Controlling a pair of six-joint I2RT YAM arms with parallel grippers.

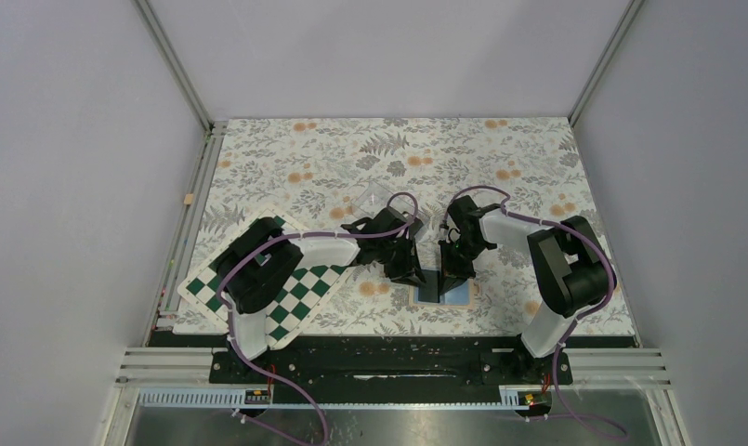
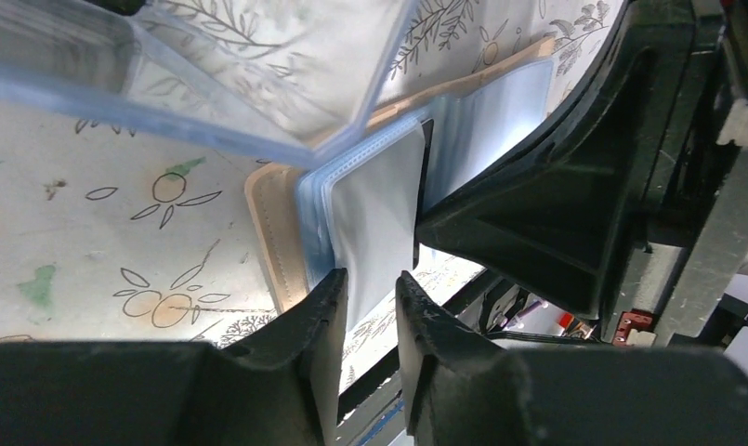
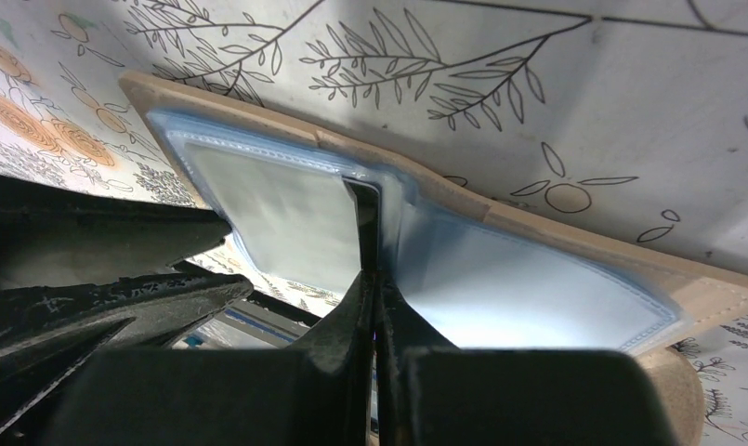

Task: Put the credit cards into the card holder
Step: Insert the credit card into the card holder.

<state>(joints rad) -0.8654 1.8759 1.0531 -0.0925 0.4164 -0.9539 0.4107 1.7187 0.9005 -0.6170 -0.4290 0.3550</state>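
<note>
Card holder [image 3: 556, 232] lies open and flat on the floral table [image 1: 537, 158], near the front edge and between the two wrists. Tan outer face is down, light-blue lining [image 3: 537, 297] up. From overhead its long axis runs side to side, roughly parallel to the near edge of the table. A cloudy plastic sleeve [image 3: 277, 204] stands up off the left half.

Credit card [image 3: 367, 232]: in my right wrist view I see it edge-on, a thin dark line running from the fingertips alongside the fold of the holder, beside the raised sleeve. Overhead it reads as a small dark rectangle over the holder's left half. I cannot tell how deep it sits in the pocket.

Right gripper [image 3: 377, 288]: jaws clenched with no gap showing, the card's dark edge pinched between the tips.

Left gripper [image 2: 370, 288]: jaws part-way apart with a narrow gap. The sleeve's lower edge sits in that gap. I cannot tell whether the fingers [image 2: 323, 316] press on it. The right gripper's black body is close beside it, over the holder's other half.

Further out, a clear plastic box [image 2: 212, 84] sits just behind the holder. A green-and-white chequered board [image 1: 300, 283] lies to the left, under the left arm.
</note>
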